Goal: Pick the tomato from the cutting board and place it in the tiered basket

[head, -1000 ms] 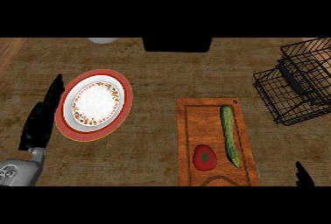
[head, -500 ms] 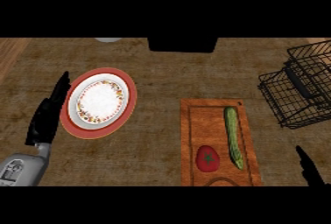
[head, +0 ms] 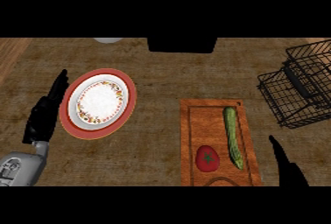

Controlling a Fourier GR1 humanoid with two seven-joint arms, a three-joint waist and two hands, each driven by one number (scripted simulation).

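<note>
- One left hand (head: 44,114) shows at the view's left side, its grey forearm coming in from the lower left corner. Its black fingers are straight and point up the view, and they hold nothing. It lies just beside the left rim of the plates, resting.
- Two plates are stacked right of that hand: one red plate (head: 127,94) underneath, and one smaller white plate (head: 99,101) with a speckled border on top of it.
- One pale round object (head: 107,40) sits at the top edge, cut off by the band; what it is cannot be told.
- One black block (head: 181,44) sits at the top, right of the pale object.
- One wooden cutting board (head: 192,133) lies lengthwise right of centre, reaching down to the lower edge of the scene.
- One tomato (head: 207,158) lies on the board, in its lower left part. It is red with a dark green stem mark, and no hand touches it.
- One cucumber (head: 232,137) lies lengthwise along the board's right side, just beside the tomato.
- One right hand (head: 284,165) rises from the lower right, just off the board's right edge. Only straight, dark fingers show, opened out and gripping nothing.
- One black wire tiered basket (head: 302,89) stands at the right edge, well apart from the tomato, with two wire trays visible.
</note>
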